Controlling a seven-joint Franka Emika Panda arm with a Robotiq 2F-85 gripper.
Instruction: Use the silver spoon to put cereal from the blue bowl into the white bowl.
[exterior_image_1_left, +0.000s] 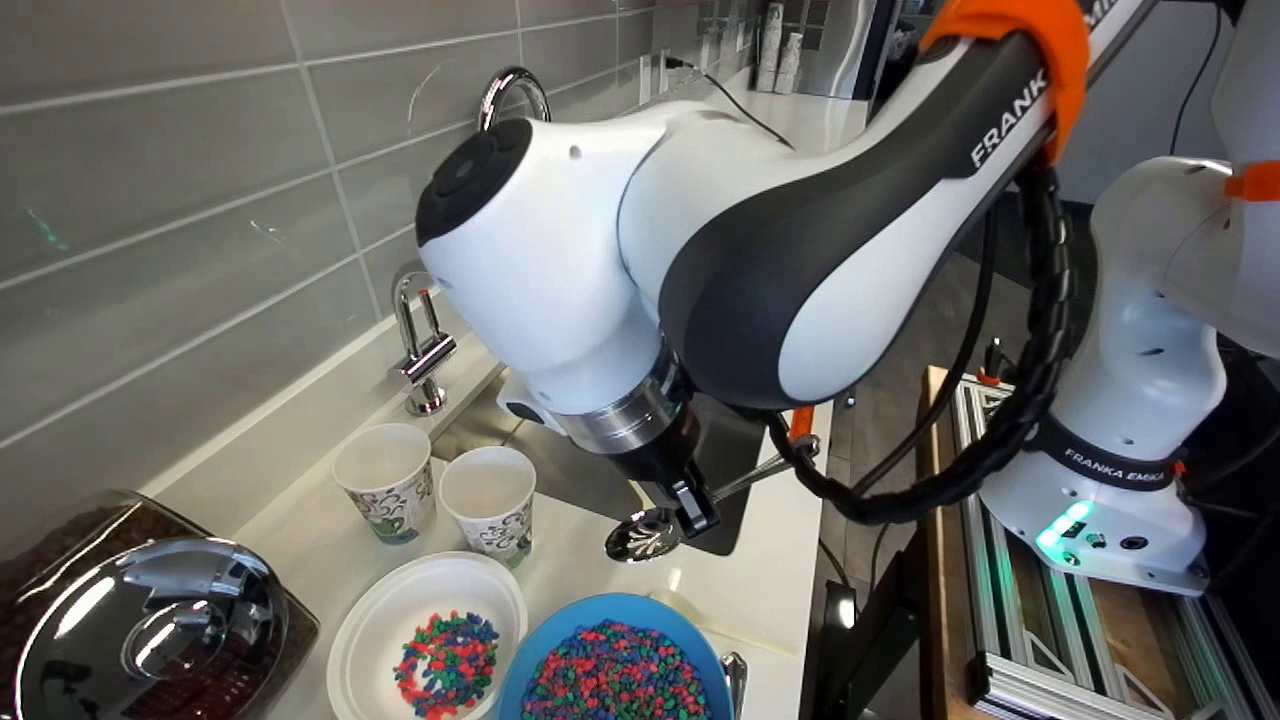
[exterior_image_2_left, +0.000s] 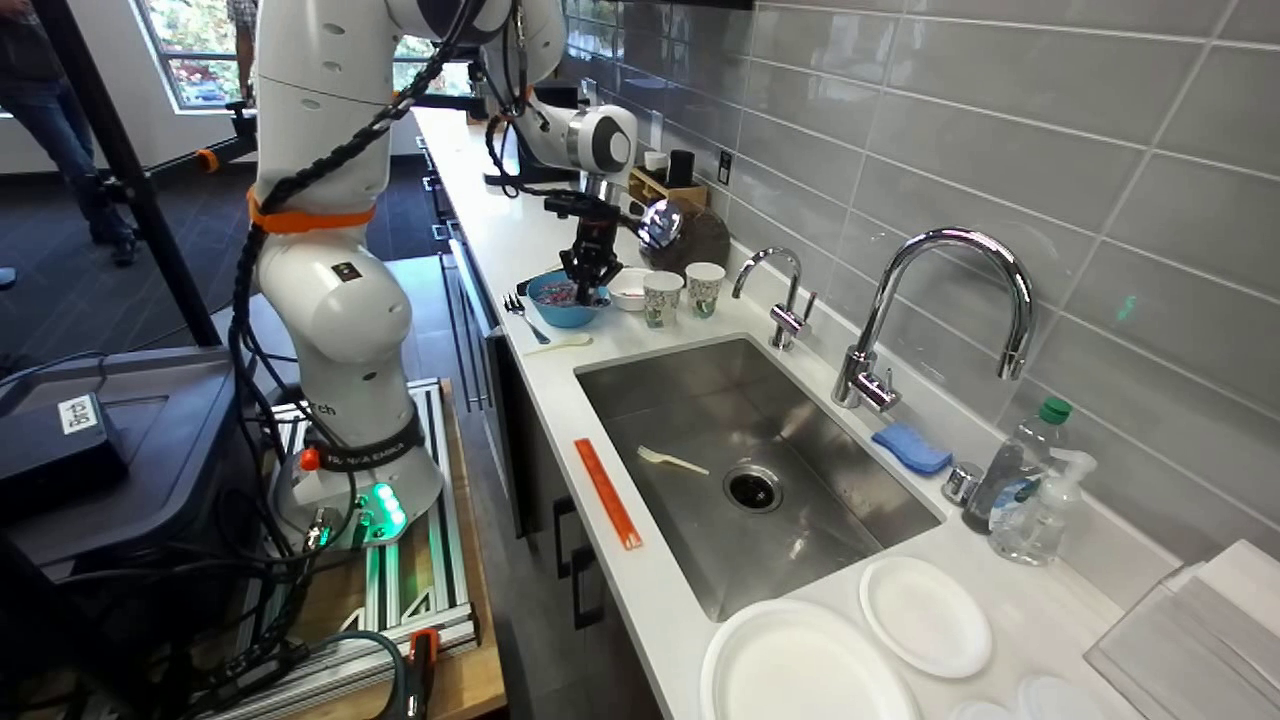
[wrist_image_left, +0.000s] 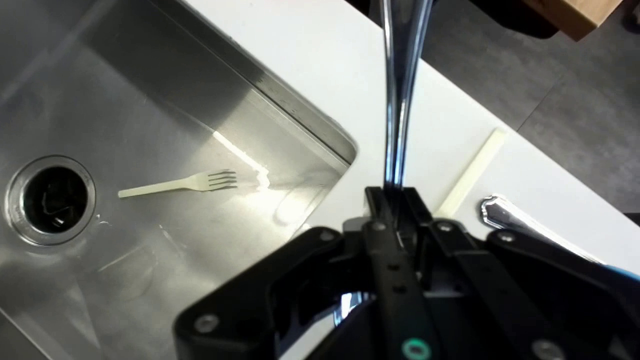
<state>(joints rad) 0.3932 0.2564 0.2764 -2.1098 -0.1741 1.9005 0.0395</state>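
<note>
While claw (exterior_image_1_left: 696, 508) pinches silver spoon (exterior_image_1_left: 643, 537), arm (exterior_image_1_left: 735, 250) slants downward.

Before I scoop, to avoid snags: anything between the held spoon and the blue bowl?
Nothing raised shows between the silver spoon and the blue bowl; a pale utensil and metal fork lie low beside the bowl.

White bowl (exterior_image_1_left: 372, 625), blue bowl (exterior_image_1_left: 606, 606) cropped at lower edge in an exterior view; wrist view: silver spoon (wrist_image_left: 400, 85) cropped at top, middle hidden by gripper (wrist_image_left: 394, 200).
</note>
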